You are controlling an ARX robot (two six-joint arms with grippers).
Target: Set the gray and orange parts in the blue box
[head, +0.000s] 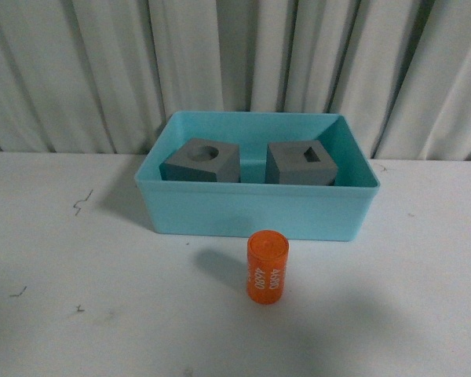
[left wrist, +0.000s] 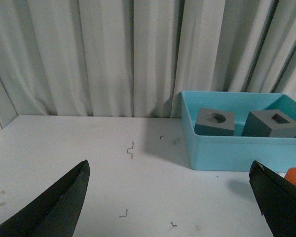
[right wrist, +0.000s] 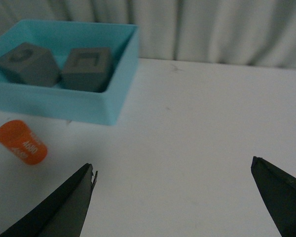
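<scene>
Left tool (left wrist: 167, 167) and right tool (right wrist: 172, 165) spread wide and empty; orange cylinder (head: 267, 267) outside the blue box (head: 255, 214).

Each tool had its dark fingers far apart with nothing between them, above the white tabletop (head: 102, 314). The orange cylinder stood upright on the tabletop just in front of the box's front wall, near it but not touching, its white lettering facing the robot. Inside the box sat two gray cubes side by side with a gap between them: the cube with the round hole (head: 202, 161) on the left and the cube with the rectangular hole (head: 301, 165) on the right. A pale pleated curtain (head: 220, 55) hung behind the tabletop.
</scene>
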